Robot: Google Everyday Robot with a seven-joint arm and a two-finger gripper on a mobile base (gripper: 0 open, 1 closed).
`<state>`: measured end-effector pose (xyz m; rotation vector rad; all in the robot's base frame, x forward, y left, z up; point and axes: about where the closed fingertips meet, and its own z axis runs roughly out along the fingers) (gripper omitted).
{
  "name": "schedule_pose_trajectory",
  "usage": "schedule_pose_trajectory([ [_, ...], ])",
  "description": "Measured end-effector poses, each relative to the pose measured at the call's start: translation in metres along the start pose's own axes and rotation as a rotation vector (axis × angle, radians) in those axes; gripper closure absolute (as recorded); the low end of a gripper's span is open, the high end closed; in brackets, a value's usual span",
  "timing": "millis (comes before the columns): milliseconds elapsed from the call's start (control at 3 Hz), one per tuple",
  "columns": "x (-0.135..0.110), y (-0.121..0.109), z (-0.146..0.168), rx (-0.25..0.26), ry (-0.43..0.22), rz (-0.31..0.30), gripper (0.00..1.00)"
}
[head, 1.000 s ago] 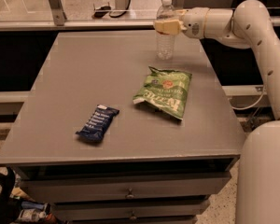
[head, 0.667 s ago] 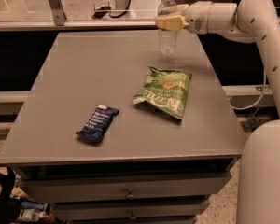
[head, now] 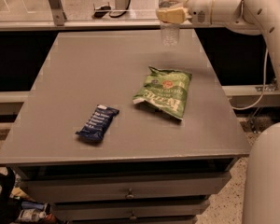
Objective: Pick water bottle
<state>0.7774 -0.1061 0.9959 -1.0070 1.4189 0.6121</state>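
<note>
The water bottle (head: 170,34) is a small clear plastic bottle with a white cap, at the far right of the grey table (head: 84,78). My gripper (head: 169,14) reaches in from the right and is shut on the bottle around its upper part. The tan fingers (head: 173,16) cover its label. The bottle hangs upright, its base lifted above the table's far edge.
A green chip bag (head: 164,91) lies right of the table's middle. A dark blue snack bar (head: 97,122) lies nearer the front left. My white arm (head: 266,17) runs down the right side. Drawers (head: 128,192) sit under the tabletop. A rail runs behind the table.
The gripper has risen with the water bottle in it. The bottle has gone from standing on the table to hanging above its far edge.
</note>
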Motion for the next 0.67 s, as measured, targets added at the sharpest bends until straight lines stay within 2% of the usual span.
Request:
schedule_pose_trajectory([
  [333,-0.026,0.007,-0.005,0.006,-0.024,-0.083,1.00],
  [667,-0.040,0.013,-0.008,0.010,-0.043,-0.134,1.00],
])
